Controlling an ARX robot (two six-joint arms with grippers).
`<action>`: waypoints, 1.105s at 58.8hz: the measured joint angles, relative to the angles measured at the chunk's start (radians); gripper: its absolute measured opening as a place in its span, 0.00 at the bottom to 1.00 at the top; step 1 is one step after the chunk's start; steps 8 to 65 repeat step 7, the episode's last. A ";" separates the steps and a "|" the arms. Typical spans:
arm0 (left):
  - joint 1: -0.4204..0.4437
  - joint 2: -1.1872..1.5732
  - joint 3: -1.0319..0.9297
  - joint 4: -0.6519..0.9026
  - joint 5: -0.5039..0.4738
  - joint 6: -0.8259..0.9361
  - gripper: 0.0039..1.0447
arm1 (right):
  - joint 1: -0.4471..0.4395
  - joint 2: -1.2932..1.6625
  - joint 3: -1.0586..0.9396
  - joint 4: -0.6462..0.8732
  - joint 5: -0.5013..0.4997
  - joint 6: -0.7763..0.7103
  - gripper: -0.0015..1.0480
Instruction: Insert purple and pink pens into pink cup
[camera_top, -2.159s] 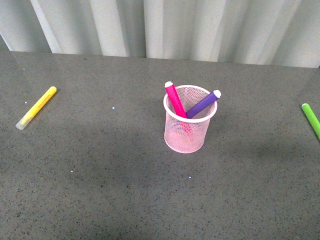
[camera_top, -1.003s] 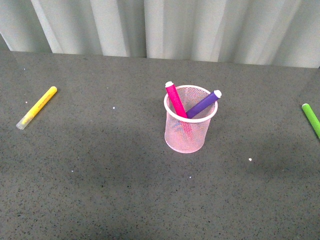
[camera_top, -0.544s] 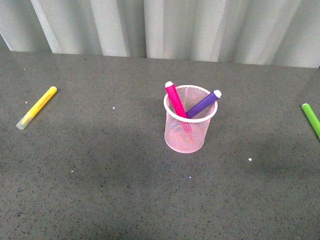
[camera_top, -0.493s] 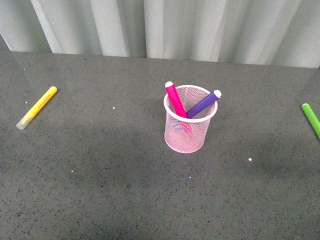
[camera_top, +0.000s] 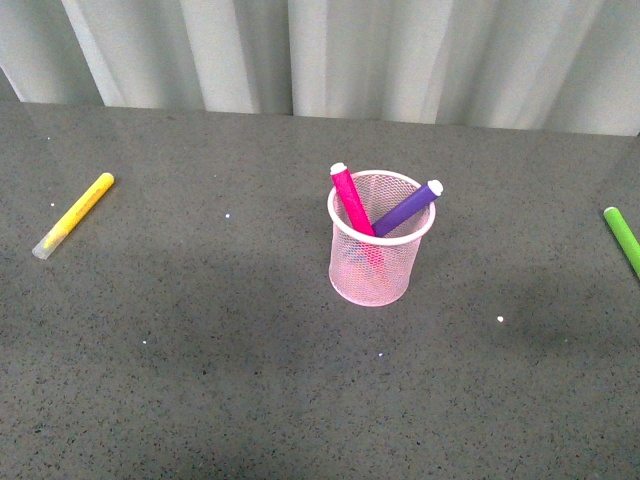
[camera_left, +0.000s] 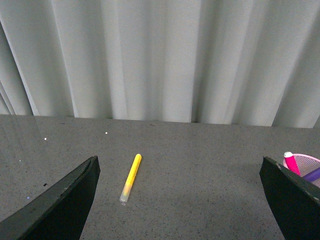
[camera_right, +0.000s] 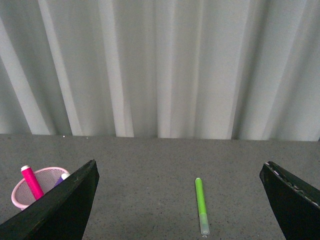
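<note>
Both grippers, left (camera_left: 180, 200) and right (camera_right: 180, 200), gape wide, holding nothing. Pink pen (camera_top: 351, 199) and purple pen (camera_top: 407, 208) lean inside the pink cup (camera_top: 373, 262).

text: none legible | pens (camera_top: 352, 200): no readable print | cup (camera_top: 372, 270): plain mesh, no label | yellow marker (camera_top: 72, 215): barrel print too small to read

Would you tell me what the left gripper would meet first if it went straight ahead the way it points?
Hard to say; the yellow marker lies on the table, beyond the open left gripper fingers, but the gripper's path is unclear, so it may pass over.
</note>
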 joint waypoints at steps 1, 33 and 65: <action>0.000 0.000 0.000 0.000 0.000 0.000 0.94 | 0.000 0.000 0.000 0.000 0.000 0.000 0.93; 0.000 0.000 0.000 0.000 0.000 0.000 0.94 | 0.000 0.000 0.000 0.000 0.000 0.000 0.93; 0.000 0.000 0.000 0.000 0.000 0.000 0.94 | 0.000 0.000 0.000 0.000 0.000 0.000 0.93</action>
